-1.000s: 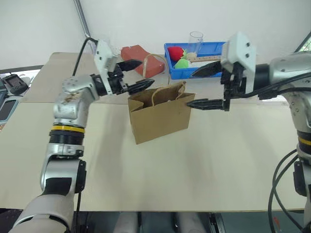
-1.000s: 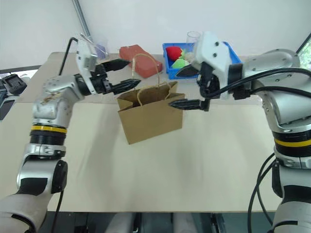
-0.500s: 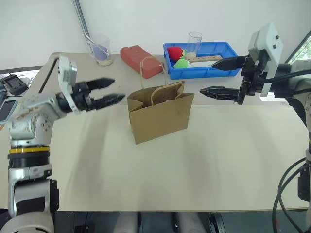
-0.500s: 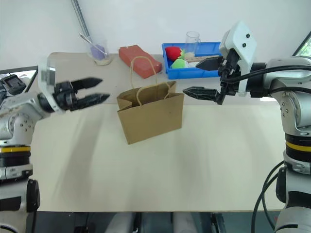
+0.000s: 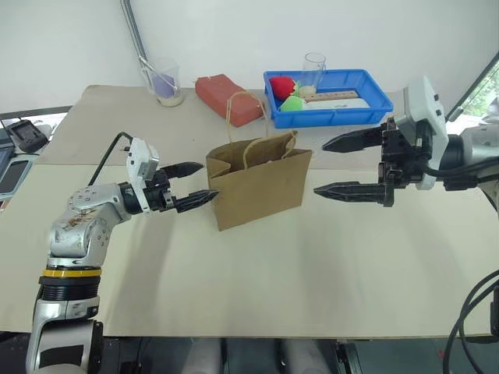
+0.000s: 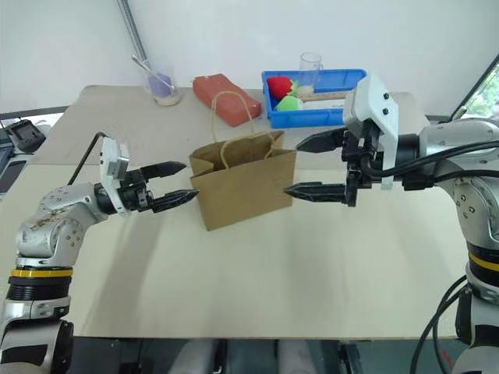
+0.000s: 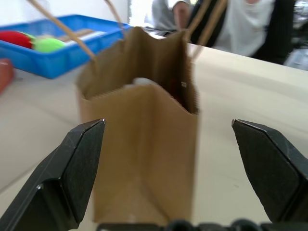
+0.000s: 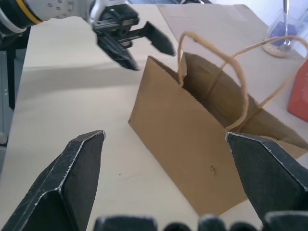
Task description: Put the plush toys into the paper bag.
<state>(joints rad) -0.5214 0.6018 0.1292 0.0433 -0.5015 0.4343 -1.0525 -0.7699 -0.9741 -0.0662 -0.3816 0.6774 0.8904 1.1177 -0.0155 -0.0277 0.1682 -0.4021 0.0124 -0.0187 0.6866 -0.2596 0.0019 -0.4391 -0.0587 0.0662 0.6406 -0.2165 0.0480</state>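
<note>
1. The left gripper [image 5: 192, 185] is held with its two black fingers spread apart and nothing between them. It is pointed at the left end of the paper bag [image 5: 261, 181], with the lower fingertip just beside the bag's edge; whether it touches cannot be told.
2. The right gripper [image 5: 339, 166] is likewise held wide apart and empty, one finger above the other. It is aimed at the bag's right end, with a small gap seen between the lower fingertip and the bag.
3. The paper bag is seen upright on the beige table [image 5: 312, 265], between the two grippers, its mouth open and its two twine handles [image 5: 243, 109] raised.
4. In the left wrist view, a pale patch is glimpsed inside the bag's mouth, too blurred to identify. The plush toys can be made out clearly in the blue tray.
5. Behind the bag, a red-orange block [image 5: 228, 97] is laid on the table.
6. A blue tray [image 5: 382, 97] is placed at the far right, holding a red round toy [image 5: 281, 86], a green round toy [image 5: 293, 102] and a clear glass [image 5: 314, 68].
7. A clear beaker [image 5: 164, 82] is set at the far left.
8. In the left wrist view, a person in a white top [image 7: 240, 24] is seen beyond the table.
</note>
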